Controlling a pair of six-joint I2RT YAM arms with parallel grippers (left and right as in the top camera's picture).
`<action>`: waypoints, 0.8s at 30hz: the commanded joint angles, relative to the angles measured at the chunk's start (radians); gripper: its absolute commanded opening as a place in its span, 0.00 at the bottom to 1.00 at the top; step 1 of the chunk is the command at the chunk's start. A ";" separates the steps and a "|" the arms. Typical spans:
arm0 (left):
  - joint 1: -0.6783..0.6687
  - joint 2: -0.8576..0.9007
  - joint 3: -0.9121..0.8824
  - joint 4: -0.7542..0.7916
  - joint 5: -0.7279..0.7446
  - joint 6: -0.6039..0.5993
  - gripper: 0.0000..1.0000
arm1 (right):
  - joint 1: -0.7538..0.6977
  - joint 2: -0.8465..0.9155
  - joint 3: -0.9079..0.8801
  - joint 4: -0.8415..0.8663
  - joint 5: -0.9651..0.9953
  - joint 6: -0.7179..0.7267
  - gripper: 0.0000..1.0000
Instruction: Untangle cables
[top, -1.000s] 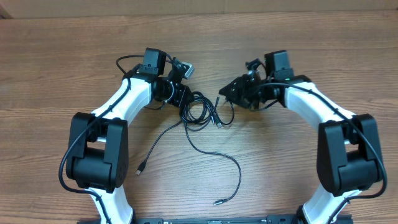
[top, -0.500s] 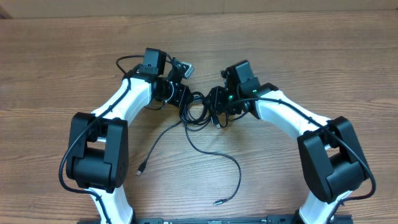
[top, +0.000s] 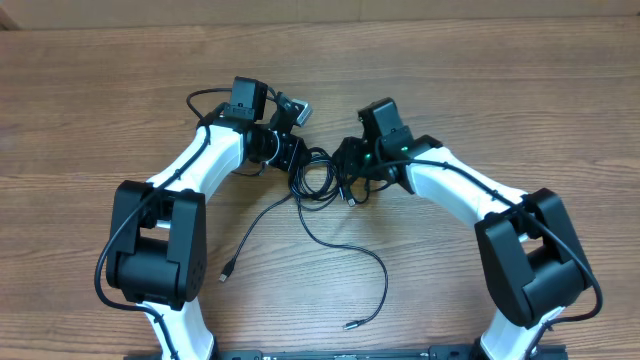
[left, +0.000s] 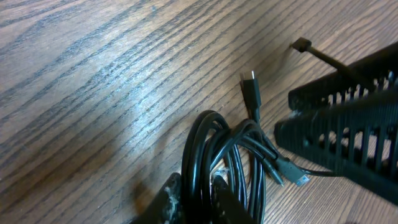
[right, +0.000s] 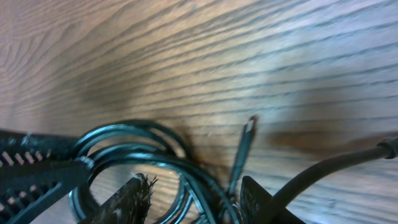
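Observation:
The cables (top: 322, 180) are thin black cords bunched in loops at the table's middle, with loose ends trailing toward the front. My left gripper (top: 297, 172) is shut on the left side of the looped bundle; in the left wrist view its fingertips (left: 194, 198) pinch several strands (left: 214, 149). My right gripper (top: 345, 172) is open at the bundle's right side; in the right wrist view its fingers (right: 198, 202) straddle cable strands (right: 155, 155) and a plug end (right: 247, 134) lies just beyond.
One cable tail runs to a plug (top: 226, 270) at front left, another curls to a plug (top: 350, 325) at front centre. The wooden table (top: 80, 110) extends all around. The right gripper's ribbed finger (left: 348, 130) shows in the left wrist view.
My right arm has shifted slightly and turned at the cable bundle, its open fingers now around the strands. The left arm and cables have stayed put.

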 joint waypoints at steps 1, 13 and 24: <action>-0.001 0.002 0.010 0.005 0.032 -0.005 0.13 | 0.046 -0.018 -0.006 0.006 0.060 -0.002 0.45; 0.054 0.002 0.010 0.003 0.227 0.054 0.04 | 0.071 -0.018 -0.006 0.031 0.135 0.025 0.41; 0.069 0.002 0.010 -0.014 0.396 0.156 0.04 | 0.084 -0.018 -0.006 0.028 0.092 0.235 0.41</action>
